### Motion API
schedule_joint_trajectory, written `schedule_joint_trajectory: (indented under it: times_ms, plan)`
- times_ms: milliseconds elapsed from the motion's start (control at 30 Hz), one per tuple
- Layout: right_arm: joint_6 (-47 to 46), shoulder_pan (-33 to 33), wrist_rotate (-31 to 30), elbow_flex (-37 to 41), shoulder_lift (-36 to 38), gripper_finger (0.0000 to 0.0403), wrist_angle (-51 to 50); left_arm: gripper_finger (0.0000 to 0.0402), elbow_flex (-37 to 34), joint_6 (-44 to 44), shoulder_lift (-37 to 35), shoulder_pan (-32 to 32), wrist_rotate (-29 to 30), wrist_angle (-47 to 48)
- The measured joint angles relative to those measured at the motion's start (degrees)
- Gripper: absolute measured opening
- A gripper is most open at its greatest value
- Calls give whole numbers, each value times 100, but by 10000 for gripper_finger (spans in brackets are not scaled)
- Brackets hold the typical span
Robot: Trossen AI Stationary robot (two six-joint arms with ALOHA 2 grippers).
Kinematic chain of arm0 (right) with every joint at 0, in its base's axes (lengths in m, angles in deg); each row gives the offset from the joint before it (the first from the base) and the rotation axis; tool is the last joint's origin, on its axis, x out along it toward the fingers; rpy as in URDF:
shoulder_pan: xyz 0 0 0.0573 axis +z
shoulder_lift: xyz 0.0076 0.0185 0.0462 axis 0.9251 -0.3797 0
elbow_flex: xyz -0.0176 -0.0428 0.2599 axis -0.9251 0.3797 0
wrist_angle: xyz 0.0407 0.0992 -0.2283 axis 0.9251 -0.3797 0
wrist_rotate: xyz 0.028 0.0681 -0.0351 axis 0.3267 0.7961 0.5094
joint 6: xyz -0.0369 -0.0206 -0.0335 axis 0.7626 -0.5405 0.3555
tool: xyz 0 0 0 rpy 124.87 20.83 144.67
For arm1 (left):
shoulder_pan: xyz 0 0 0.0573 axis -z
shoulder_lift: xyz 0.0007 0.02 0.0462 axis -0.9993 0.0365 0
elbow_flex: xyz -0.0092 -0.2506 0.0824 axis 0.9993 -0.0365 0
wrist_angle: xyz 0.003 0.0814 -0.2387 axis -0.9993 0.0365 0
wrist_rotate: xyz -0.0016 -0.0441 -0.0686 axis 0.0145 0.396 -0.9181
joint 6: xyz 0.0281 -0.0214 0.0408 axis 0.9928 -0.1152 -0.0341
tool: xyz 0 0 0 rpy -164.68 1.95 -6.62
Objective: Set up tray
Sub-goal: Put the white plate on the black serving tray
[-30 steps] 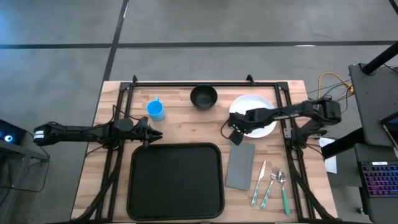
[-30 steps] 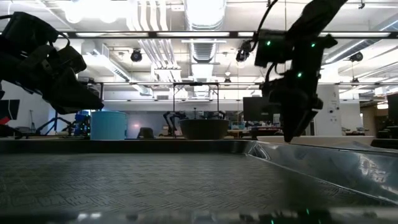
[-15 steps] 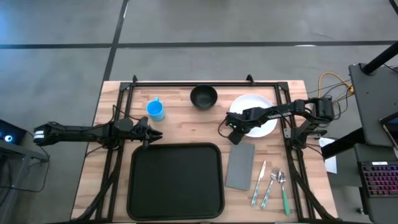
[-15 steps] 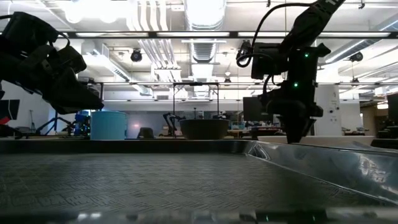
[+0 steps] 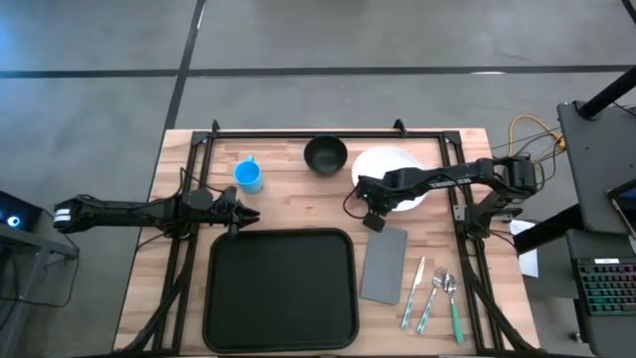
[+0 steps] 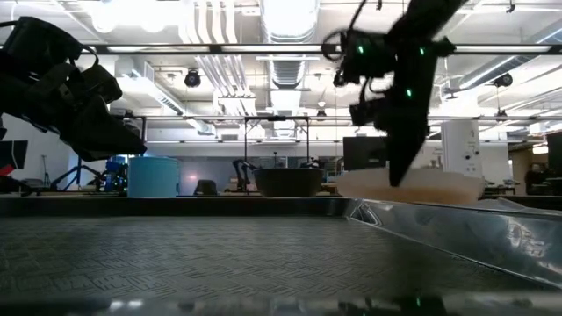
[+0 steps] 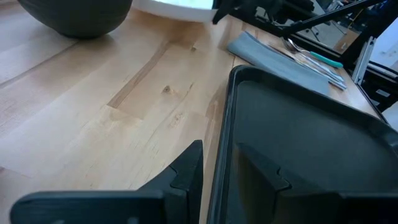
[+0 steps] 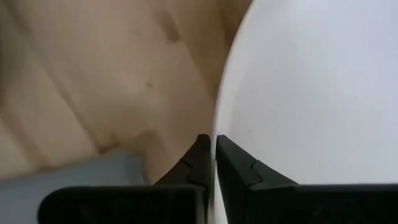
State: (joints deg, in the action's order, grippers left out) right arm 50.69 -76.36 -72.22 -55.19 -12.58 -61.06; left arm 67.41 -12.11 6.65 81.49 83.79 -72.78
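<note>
Lifted off the wooden desk (image 5: 288, 194) and carried a little toward the left edge, the round white plate (image 5: 383, 169) hangs clamped by its rim in the right gripper (image 5: 370, 204), a start toward the large black plastic tray (image 5: 280, 288) at the near edge, while the left gripper (image 5: 243, 213) waits beside the tray, fingers apart

Black tray (image 5: 279, 288), white plate (image 5: 386, 164), blue cup (image 5: 248, 175), grey napkin (image 5: 385, 265), dark bowl (image 5: 325, 155)

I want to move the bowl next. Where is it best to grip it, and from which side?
Grip the bowl by its rim, from above: it sits upright and open, with bare wood around it. The side facing the cup looks safer, away from the plate in the right gripper.
</note>
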Motion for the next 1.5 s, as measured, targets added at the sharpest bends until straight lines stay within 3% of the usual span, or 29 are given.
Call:
schedule_joint_trajectory:
  times_ms: [167,400,500,833,1000,1133,1500]
  plan:
    - [225,253,149,-730,14,9,-656,71,0,0,0,1,0,0]
    - [-354,660,1540,-1650,-136,10,-1315,71,0,0,-1,1,0,0]
    - [-523,947,1822,-1957,-136,10,-1216,71,0,0,0,1,0,0]
    - [-234,1983,1990,-2167,-312,10,-11,71,-1,0,0,0,-2,1]
    - [-57,2574,1888,-2531,-1186,11,13,71,0,0,0,2,0,2]
    - [785,2951,1607,-3240,-2002,12,-116,71,0,0,0,2,0,4]
    - [2619,3134,1377,-4869,-3356,11,-579,71,0,0,-1,0,0,4]
